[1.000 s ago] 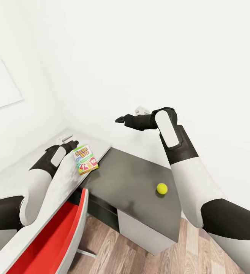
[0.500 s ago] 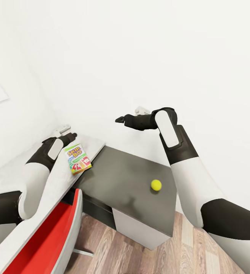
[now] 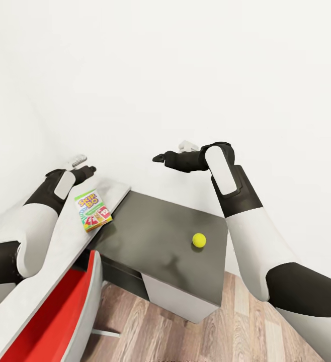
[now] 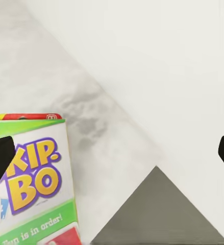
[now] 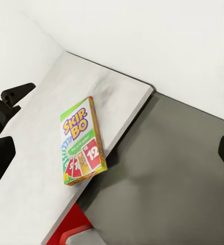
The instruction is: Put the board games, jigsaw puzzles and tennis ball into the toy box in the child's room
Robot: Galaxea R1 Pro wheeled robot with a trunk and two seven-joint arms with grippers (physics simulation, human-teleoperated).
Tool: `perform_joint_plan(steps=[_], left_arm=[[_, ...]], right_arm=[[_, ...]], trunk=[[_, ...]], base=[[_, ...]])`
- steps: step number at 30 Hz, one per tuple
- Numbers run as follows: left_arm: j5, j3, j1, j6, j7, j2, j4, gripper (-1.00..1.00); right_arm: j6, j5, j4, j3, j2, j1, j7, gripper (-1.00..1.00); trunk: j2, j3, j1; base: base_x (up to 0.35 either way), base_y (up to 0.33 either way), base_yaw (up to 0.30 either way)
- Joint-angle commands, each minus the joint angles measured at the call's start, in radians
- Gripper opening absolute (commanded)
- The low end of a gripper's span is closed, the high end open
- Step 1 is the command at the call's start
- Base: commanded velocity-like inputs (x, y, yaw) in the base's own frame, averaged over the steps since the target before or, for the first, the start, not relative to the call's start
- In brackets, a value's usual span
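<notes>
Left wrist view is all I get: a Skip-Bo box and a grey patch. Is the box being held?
Observer: No. The box lies flat on the white top. The left pincer hovers open near it.
Operator: Anything on that grey patch?
Observer: A tennis ball sits on the dark top, well apart from the box.
Operator: And the other arm?
Observer: The right pincer is raised in the air, open and empty.
</notes>
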Motion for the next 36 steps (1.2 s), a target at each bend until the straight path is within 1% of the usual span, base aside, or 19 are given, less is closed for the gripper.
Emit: perform_joint_plan(steps=[1, 5, 7, 14, 16, 22, 27, 36], left_arm=[[0.011, 0.001, -0.003, 0.011, 0.006, 0.002, -0.002, 1.00], [0.012, 0.001, -0.010, 0.034, 0.011, 0.018, 0.000, 1.00], [0.013, 0.001, -0.012, 0.039, 0.025, 0.023, 0.004, 1.00], [0.014, 0.001, -0.013, 0.052, 0.084, 0.030, 0.007, 1.00], [0.015, 0.001, -0.013, 0.059, 0.093, 0.030, 0.008, 1.00], [0.015, 0.000, -0.013, 0.067, 0.100, 0.033, 0.012, 1.00], [0.016, 0.000, -0.012, 0.079, 0.104, 0.046, 0.013, 1.00], [0.016, -0.003, -0.012, 0.081, 0.106, 0.050, 0.013, 1.00]], right_arm=[[0.002, -0.010, -0.001, 0.001, 0.000, -0.001, -0.010, 1.00], [0.002, -0.010, -0.001, 0.001, 0.000, -0.001, -0.010, 1.00], [0.002, -0.010, -0.001, 0.001, 0.000, -0.001, -0.010, 1.00], [0.002, -0.010, -0.002, 0.000, 0.000, -0.001, -0.010, 1.00], [0.002, -0.010, -0.004, 0.000, 0.000, -0.001, -0.010, 1.00], [0.002, -0.013, -0.033, 0.000, 0.000, -0.001, -0.010, 1.00], [0.002, -0.014, -0.055, 0.000, 0.000, -0.001, -0.010, 1.00], [0.002, -0.015, -0.064, 0.001, 0.000, -0.003, -0.010, 1.00]], trunk=[[-0.002, -0.003, 0.001], [-0.002, -0.009, 0.001], [-0.002, -0.012, 0.001], [-0.002, -0.023, 0.001], [-0.002, -0.026, 0.001], [-0.002, -0.030, 0.001], [-0.002, -0.031, 0.001], [-0.002, -0.031, 0.001]], base=[[0.000, 0.000, -0.129], [0.000, 0.000, -0.129], [0.000, 0.000, -0.129], [0.000, 0.000, -0.110], [0.000, 0.000, -0.041], [0.000, 0.000, -0.013], [0.000, 0.000, -0.002], [0.000, 0.000, 0.000]])
